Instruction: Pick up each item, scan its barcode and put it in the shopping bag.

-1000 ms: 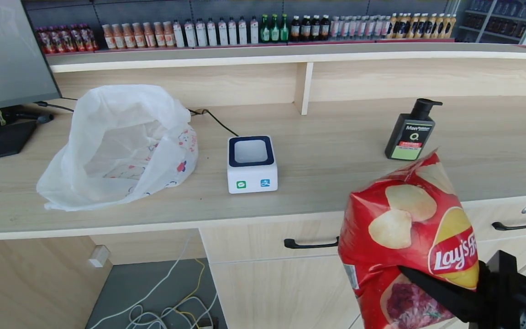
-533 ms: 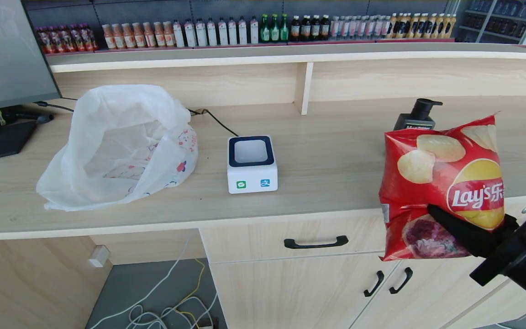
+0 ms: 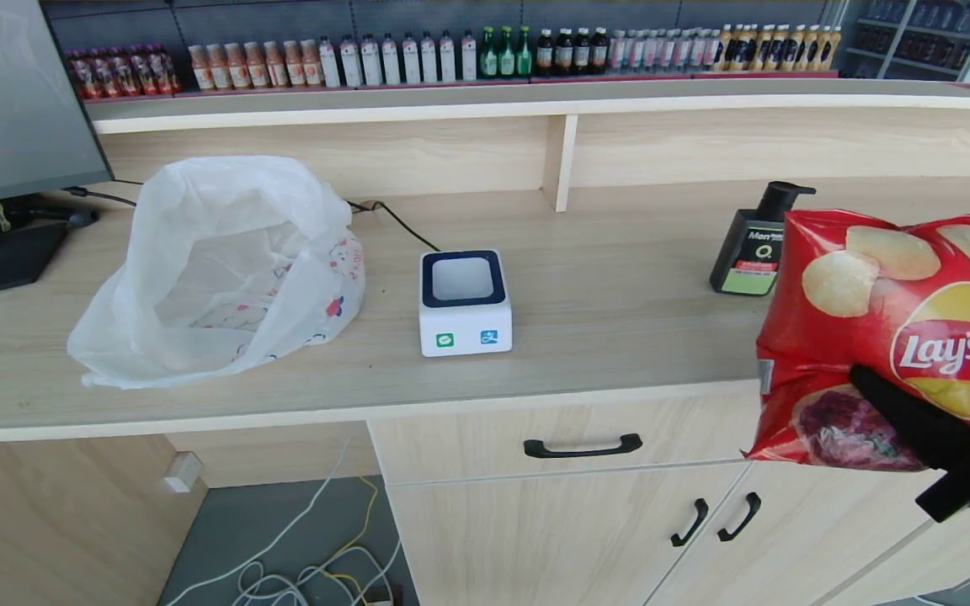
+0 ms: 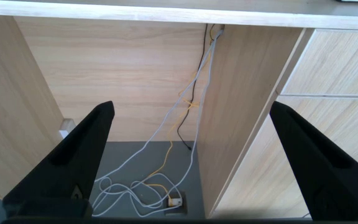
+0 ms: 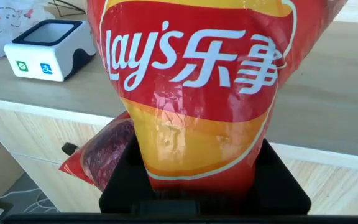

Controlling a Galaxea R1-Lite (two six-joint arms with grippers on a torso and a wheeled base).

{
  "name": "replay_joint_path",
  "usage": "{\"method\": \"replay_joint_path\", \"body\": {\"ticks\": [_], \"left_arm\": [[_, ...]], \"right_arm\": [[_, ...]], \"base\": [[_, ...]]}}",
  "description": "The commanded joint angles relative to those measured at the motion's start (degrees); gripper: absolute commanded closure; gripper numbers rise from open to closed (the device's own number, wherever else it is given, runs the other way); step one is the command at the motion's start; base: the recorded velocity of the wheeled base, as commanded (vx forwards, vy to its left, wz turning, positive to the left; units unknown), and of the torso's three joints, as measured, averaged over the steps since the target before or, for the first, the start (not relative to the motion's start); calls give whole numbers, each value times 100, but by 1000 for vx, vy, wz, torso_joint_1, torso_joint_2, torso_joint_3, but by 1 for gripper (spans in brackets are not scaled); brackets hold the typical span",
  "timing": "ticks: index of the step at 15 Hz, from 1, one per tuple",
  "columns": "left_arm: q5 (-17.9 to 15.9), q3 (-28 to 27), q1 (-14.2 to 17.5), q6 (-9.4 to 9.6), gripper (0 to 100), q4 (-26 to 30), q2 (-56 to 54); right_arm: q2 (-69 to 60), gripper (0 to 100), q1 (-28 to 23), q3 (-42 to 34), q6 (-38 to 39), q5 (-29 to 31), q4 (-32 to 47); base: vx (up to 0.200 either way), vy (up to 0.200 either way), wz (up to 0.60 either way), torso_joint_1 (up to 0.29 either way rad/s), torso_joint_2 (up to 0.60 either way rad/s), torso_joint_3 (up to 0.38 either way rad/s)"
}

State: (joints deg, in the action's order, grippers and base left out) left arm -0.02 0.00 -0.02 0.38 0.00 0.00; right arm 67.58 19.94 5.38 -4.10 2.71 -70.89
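Off counter [image 3: 603,337] front edge, right gripper [image 3: 881,391] clamped on chip bag [image 3: 872,295] lower part; left gripper [image 4: 188,118] fingers apart.

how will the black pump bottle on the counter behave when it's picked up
The pump bottle looks like hard plastic, so it is probably stiff when squeezed. It stands upright, tall on a narrow base, so a push near the pump head could tip it. Opaque walls hide how full it is.
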Motion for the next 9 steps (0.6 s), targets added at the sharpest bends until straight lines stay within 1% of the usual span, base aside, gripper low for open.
{"method": "replay_joint_path", "body": {"ticks": [1, 4, 8, 9], "left_arm": [[-6, 0, 2, -3, 0, 0, 0], [-6, 0, 2, -3, 0, 0, 0], [2, 0, 2, -3, 0, 0, 0], [2, 0, 2, -47, 0, 0, 0]], "right_arm": [[-132, 100, 1, -37, 5, -7, -4], [-105, 100, -8, 183, 5, -16, -4], [-35, 100, -34, 174, 14, -25, -13], [299, 100, -245, 280, 5, -60, -48]], "base": [[0, 0, 0, 0, 0, 0], [0, 0, 0, 0, 0, 0], [0, 0, 0, 0, 0, 0], [0, 0, 0, 0, 0, 0]]}}
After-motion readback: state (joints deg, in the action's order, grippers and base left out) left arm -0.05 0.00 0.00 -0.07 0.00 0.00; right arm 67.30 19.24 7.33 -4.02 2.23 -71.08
